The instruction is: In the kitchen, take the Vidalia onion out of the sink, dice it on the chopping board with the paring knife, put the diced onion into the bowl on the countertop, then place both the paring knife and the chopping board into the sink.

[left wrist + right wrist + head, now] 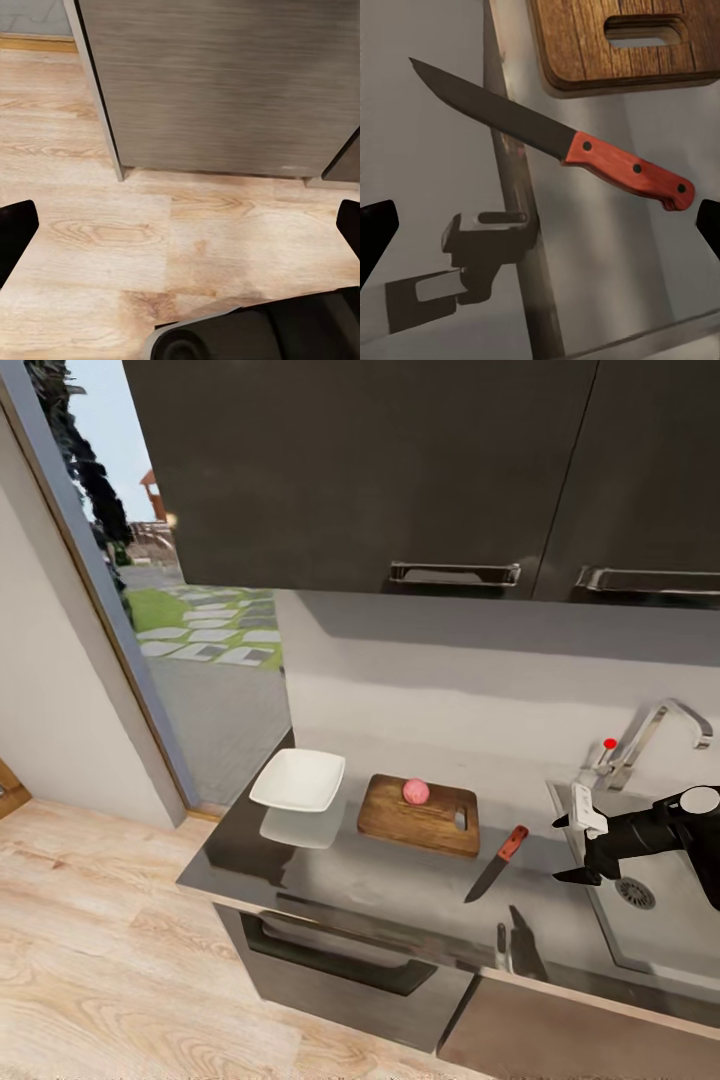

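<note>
Onion [416, 791] already up on the chopping board [418, 816], so next job looks like picking up the paring knife [496, 864], flat on the grey surface [380, 880] just beside the board. Knife slanted, red handle near the board's slot end, dark tip toward the surface's front edge. Right gripper [578, 849] much nearer, over the sink [660, 920] edge, fingers wide apart and empty; left gripper [180, 225] down by the floor [112, 247], fingers wide and empty too.

Right arm: reaches in from the right, wrist level.
Right gripper [578, 850]: jaws spread wide, holding nothing.
Left gripper [180, 225]: fingers spread, pointing down.
</note>
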Motion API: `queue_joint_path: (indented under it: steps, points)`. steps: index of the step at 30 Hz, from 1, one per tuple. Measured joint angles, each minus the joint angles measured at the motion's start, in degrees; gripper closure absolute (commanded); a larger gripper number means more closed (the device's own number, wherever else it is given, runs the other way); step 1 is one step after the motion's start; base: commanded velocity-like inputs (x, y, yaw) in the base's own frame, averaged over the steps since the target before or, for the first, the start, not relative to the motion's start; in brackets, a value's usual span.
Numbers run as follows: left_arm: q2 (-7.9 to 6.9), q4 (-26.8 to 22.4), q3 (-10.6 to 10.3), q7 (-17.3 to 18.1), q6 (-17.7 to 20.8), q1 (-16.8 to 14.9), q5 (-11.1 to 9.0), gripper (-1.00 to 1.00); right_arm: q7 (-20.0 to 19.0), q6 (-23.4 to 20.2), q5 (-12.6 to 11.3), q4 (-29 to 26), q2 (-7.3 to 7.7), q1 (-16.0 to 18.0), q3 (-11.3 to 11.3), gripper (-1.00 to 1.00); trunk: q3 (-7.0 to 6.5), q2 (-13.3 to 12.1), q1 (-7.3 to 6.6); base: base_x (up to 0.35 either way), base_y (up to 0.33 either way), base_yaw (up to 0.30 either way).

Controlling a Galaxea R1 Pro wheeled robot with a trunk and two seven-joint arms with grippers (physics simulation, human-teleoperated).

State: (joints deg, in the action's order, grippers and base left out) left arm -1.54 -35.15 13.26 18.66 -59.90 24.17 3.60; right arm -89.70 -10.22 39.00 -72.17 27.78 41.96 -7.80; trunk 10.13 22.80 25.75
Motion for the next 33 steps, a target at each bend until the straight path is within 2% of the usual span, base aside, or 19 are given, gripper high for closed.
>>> queue_joint_path:
  steps: [17, 27, 33]
  points:
    - [0.00, 0.0, 0.1, 0.0, 0.0, 0.0, 0.0, -1.00, 0.1, 0.2, 0.1, 0.0, -0.06, 0.0, 0.0, -1.00, 0.33, 0.0, -0.01, 0.007, 0.000, 0.000]
    - [0.00, 0.0, 0.1, 0.0, 0.0, 0.0, 0.0, -1.00, 0.1, 0.0, 0.2, 0.0, -0.43, 0.0, 0.0, -1.00, 0.52, 0.0, -0.03, 0.258, 0.000, 0.000]
    - [0.00, 0.0, 0.0, 0.0, 0.0, 0.0, 0.0, -1.00, 0.1, 0.0, 0.2, 0.0, -0.44, 0.0, 0.2, -1.00, 1.02, 0.0, 0.00, 0.072, 0.000, 0.000]
